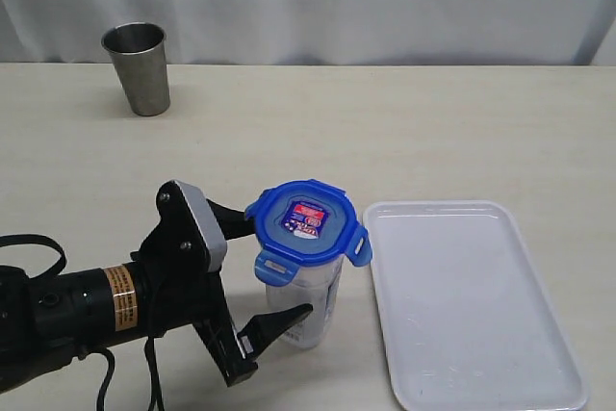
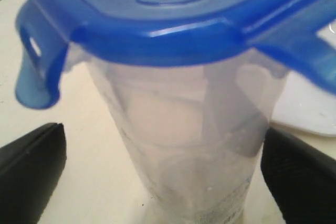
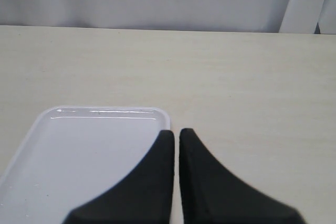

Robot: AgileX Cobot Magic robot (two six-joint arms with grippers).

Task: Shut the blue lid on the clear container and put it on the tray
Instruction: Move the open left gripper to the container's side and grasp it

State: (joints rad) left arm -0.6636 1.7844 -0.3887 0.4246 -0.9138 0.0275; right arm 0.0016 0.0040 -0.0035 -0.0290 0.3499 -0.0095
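The clear container [image 1: 310,303] stands upright on the table just left of the white tray [image 1: 462,305]. The blue lid [image 1: 306,220] rests on its mouth with the snap flaps sticking outward. My left gripper [image 1: 277,269] is open and straddles the container's body below the lid. In the left wrist view the container [image 2: 194,150] fills the middle under the lid [image 2: 157,19]. One black finger [image 2: 31,174] stands clear of it on one side, while the other finger [image 2: 299,179] is close to its wall. My right gripper [image 3: 177,132] is shut on nothing, off in front of the tray.
A steel cup [image 1: 138,66] stands at the far left of the table, well away from the container. A pale curtain hangs behind the table's back edge. The right arm does not show in the exterior view.
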